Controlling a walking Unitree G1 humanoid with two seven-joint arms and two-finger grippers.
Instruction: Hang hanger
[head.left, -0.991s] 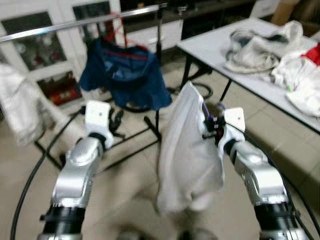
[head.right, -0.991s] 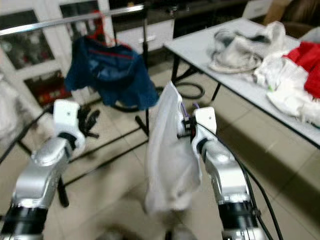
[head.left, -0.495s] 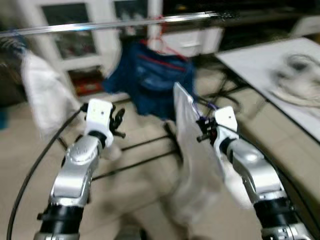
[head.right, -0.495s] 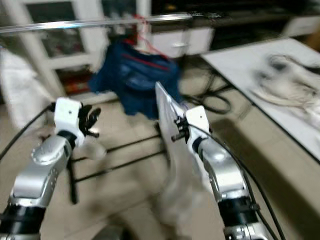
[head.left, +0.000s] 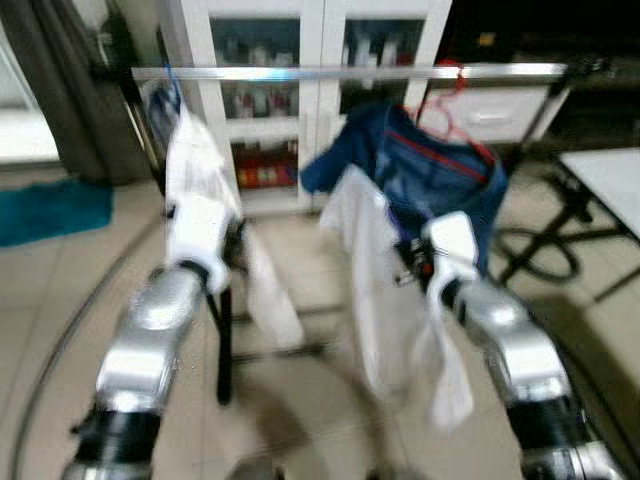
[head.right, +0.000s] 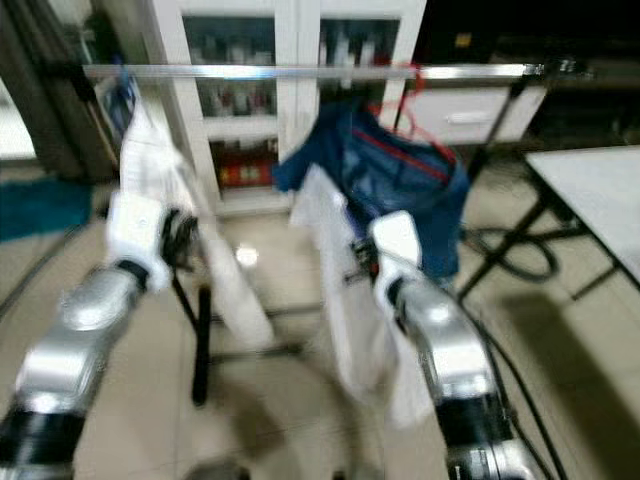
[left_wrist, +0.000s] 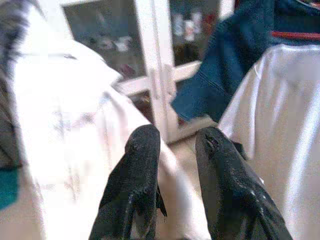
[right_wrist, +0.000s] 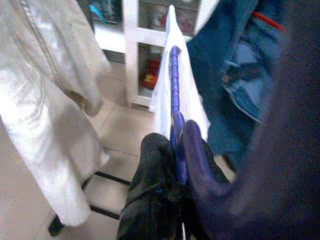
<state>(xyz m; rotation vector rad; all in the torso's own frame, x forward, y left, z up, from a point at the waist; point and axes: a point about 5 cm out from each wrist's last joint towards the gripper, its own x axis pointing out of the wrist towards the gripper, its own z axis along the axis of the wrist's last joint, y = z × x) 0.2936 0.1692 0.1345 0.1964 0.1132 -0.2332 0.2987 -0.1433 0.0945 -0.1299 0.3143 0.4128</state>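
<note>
The right gripper (right_wrist: 175, 150) is closed on a purple hanger (right_wrist: 174, 85) carrying a white shirt (head.left: 375, 290), centre frame; the left gripper (left_wrist: 175, 145) is slightly open, empty.

Blue garment (head.left: 430, 185) on red hanger (head.left: 452, 105), hung near right end of rail. White garment (head.left: 200, 200) hung near left end of rail, lower part trailing toward floor. White glass-door cabinet (head.left: 300, 110) behind rail, bottles and red items on shelves, blurred. Dark curtain (head.left: 70, 90) at far left. Teal mat (head.left: 50, 210) on tiled floor (head.left: 300, 420) at left. Corner of white bench (head.left: 610, 170) at right edge. Black cable loop (head.left: 540, 255) on floor beside bench leg.
</note>
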